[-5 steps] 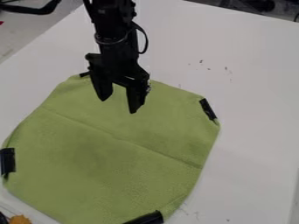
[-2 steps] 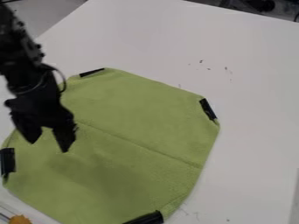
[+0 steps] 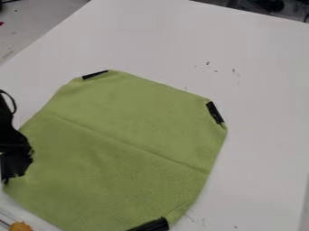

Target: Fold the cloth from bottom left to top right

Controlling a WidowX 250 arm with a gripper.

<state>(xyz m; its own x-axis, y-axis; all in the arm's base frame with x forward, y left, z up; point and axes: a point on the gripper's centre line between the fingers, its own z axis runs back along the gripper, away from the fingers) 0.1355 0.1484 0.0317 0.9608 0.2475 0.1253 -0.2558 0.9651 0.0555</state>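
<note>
Ok, so from my end of the link, the black two-finger gripper (image 3: 16, 163) is at about 8 o'clock in the camera view, right up against the left border, with part of the arm cut off there. It overlaps the 9 o'clock side of the cloth. Honestly can't tell if the pincer is open, closed or gripping any fabric, and I can't tell if it's touching the cloth either

The green cloth (image 3: 120, 158) is spread out on the white tabletop (image 3: 265, 117), taking up the middle and everything round towards 7 o'clock, and its lower edge runs out of the view at the bottom. It's unfolded, with one long crease slanting across it from about 10 o'clock to between 3 and 4. Going round its edge I can see a thin black strip (image 3: 95, 75) just before 12, a chunkier black strip (image 3: 215, 113) at 2, and a bottom black strip (image 3: 151, 225) at 5, partly cut off by the view

Other stuff: an orange knobbly object (image 3: 21, 226) down at 7 o'clock in the view, just beside the cloth and also partly cut off. There are some small dark specks (image 3: 208, 63) on the tabletop between 1 and 2, plus dark clutter (image 3: 265, 5) beyond its far edge at 1
</note>
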